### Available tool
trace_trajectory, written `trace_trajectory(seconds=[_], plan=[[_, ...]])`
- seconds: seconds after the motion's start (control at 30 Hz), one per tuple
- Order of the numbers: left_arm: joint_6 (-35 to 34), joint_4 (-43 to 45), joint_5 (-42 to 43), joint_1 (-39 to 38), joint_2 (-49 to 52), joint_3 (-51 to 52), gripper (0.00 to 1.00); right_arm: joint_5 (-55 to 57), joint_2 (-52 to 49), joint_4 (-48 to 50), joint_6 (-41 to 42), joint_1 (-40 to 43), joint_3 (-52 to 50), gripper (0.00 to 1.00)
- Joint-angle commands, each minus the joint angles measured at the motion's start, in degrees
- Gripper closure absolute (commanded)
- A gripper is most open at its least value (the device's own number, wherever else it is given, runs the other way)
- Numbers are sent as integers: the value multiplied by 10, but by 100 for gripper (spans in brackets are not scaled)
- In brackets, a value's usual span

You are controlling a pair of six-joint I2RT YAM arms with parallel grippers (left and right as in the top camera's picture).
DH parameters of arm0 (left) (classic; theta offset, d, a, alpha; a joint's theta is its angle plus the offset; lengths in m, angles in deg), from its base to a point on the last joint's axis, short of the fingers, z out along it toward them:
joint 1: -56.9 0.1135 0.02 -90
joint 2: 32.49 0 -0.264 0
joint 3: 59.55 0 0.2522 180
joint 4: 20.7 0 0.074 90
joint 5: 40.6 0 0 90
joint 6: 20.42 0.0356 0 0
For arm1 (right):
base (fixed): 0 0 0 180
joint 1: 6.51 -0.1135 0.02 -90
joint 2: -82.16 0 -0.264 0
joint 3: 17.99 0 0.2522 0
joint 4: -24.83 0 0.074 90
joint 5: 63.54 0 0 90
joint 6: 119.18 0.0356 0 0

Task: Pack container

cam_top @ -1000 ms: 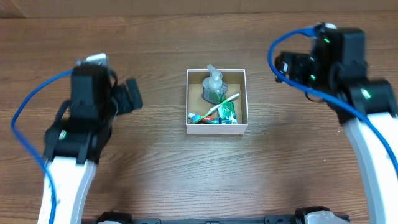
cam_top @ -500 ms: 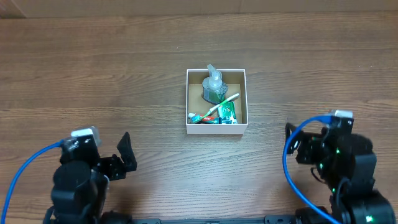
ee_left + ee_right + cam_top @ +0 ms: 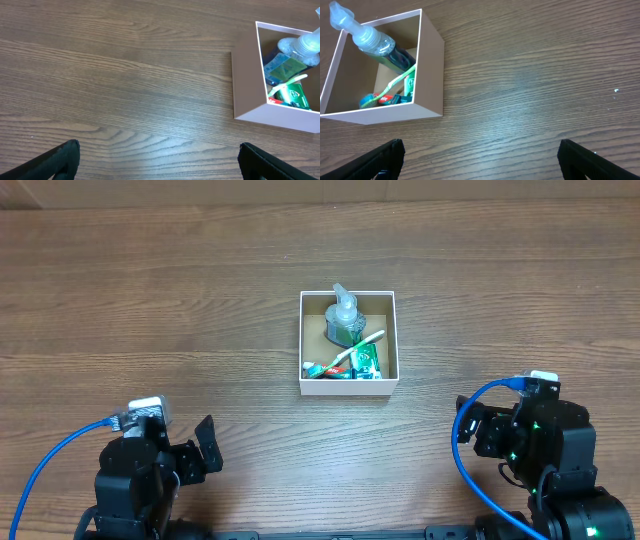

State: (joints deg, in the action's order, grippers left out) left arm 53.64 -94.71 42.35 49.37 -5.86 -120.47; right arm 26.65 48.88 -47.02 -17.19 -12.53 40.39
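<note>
The container (image 3: 392, 340) is a small square white-walled box with a brown inside at the table's middle. It holds a clear pump bottle (image 3: 345, 317), a toothbrush (image 3: 360, 345), a green packet (image 3: 366, 361) and a small tube (image 3: 322, 368). It also shows in the left wrist view (image 3: 247, 82) and the right wrist view (image 3: 432, 65). My left gripper (image 3: 157, 162) is open and empty, high above the table at the front left, well apart from the box. My right gripper (image 3: 480, 160) is open and empty at the front right.
The wooden table (image 3: 200, 300) carries nothing else besides the box. Blue cables loop beside both arms (image 3: 60, 455) (image 3: 465, 450).
Both arms have pulled back from beside the box to the table's front edge. The box and its contents have not moved.
</note>
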Motion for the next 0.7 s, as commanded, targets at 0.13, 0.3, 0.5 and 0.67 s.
trace_trajectory(seconds=[0.13, 0.3, 0.5, 0.67], plan=[[5, 0, 7, -4, 0, 3, 0, 8, 66, 13, 0, 17, -17, 0], [5, 0, 7, -4, 0, 3, 0, 9, 188, 110, -4, 28, -142, 0], [5, 0, 7, -4, 0, 3, 0, 12, 333, 294, -18, 28, -293, 0], [5, 0, 7, -4, 0, 3, 0, 12, 331, 505, -50, 28, -381, 0]])
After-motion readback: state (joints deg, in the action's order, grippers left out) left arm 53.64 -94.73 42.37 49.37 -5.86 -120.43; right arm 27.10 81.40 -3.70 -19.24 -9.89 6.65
